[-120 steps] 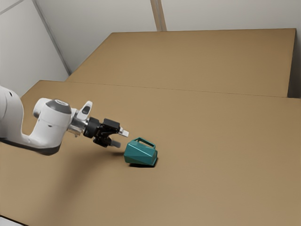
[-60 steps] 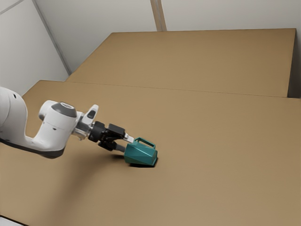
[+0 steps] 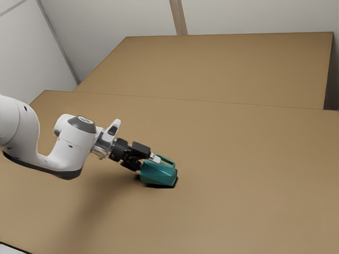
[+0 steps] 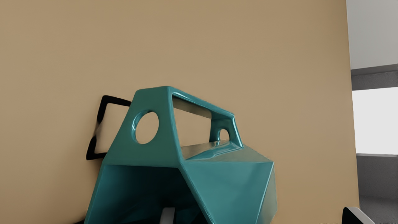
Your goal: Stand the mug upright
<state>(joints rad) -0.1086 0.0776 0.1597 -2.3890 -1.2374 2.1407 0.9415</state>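
Observation:
The teal faceted mug (image 3: 159, 173) lies on its side on the brown table, its open mouth toward the gripper and its handle on the upper side. At that mouth is my gripper (image 3: 147, 163), coming in from the exterior view's left. In the wrist view the mug (image 4: 230, 186) shows its dark opening, and my gripper (image 4: 256, 215) stands open, with one finger (image 4: 168, 215) inside the mouth and the other outside, beyond the mug's faceted wall. The wall lies between them, with space beside the outer finger.
The brown tabletop (image 3: 238, 159) extends around the mug. A raised brown surface (image 3: 212, 69) and pale walls (image 3: 254, 16) stand farther back. A table edge runs past the outer finger in the wrist view.
My gripper has moved toward the exterior view's right and slightly down, from short of the mug to its mouth, one finger now inside. The mug has not visibly moved.

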